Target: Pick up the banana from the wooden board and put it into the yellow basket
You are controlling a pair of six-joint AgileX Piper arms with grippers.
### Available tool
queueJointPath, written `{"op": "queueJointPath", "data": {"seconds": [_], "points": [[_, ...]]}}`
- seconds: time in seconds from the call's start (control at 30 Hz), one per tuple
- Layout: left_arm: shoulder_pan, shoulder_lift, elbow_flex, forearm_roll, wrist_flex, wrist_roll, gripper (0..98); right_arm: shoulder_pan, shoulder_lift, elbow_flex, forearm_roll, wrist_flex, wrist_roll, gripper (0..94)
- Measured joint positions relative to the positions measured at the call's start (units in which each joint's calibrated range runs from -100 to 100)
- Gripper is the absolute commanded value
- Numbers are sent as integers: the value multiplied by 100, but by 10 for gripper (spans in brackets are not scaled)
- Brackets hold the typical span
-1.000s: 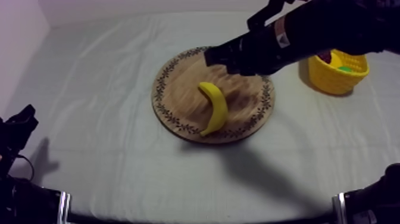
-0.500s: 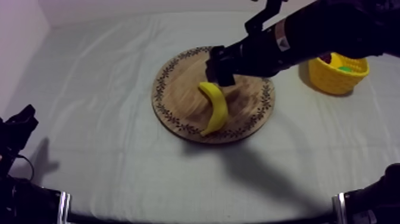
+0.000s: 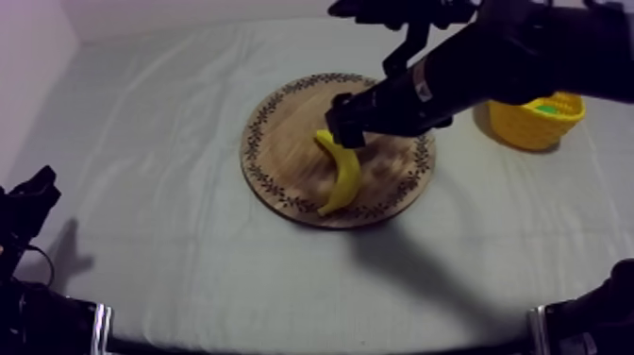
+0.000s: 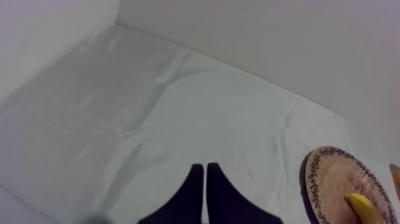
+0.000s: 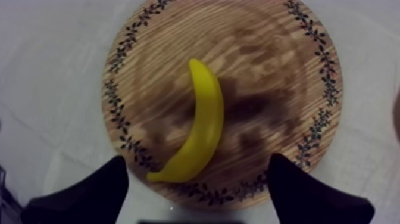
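The yellow banana (image 3: 342, 175) lies curved on the round wooden board (image 3: 283, 142) in the middle of the table. My right gripper (image 3: 342, 123) hovers over the banana's far end, coming in from the upper right. From the right wrist the banana (image 5: 199, 128) lies on the board (image 5: 268, 71), and my right gripper (image 5: 197, 162) is open, its black fingers (image 5: 101, 190) wide apart with nothing between them. My left gripper (image 4: 205, 179) is shut on nothing, low at the left side (image 3: 28, 203), far from the board (image 4: 333, 179). The yellow basket (image 3: 536, 123) stands at the right.
The basket holds something green (image 3: 547, 109), and my right arm partly covers it. Bare cloth (image 3: 141, 142) stretches left of the board and in front of it. A pale wall runs along the table's far edge.
My right gripper has gone from shut to wide open and has come down over the banana's far end. The banana and my left arm have not moved.
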Motion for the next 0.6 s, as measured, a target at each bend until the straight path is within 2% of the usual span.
{"op": "queueJointPath", "data": {"seconds": [0.3, 0.4, 0.6], "points": [[0, 0, 0, 0, 0, 0, 1, 62, 1189, -289, 470, 2, -497, 884], [0, 0, 0, 0, 0, 0, 1, -26, 1636, -452, 667, 211, -711, 884], [0, 0, 0, 0, 0, 0, 1, -121, 2172, -694, 742, 388, -819, 880]]}}
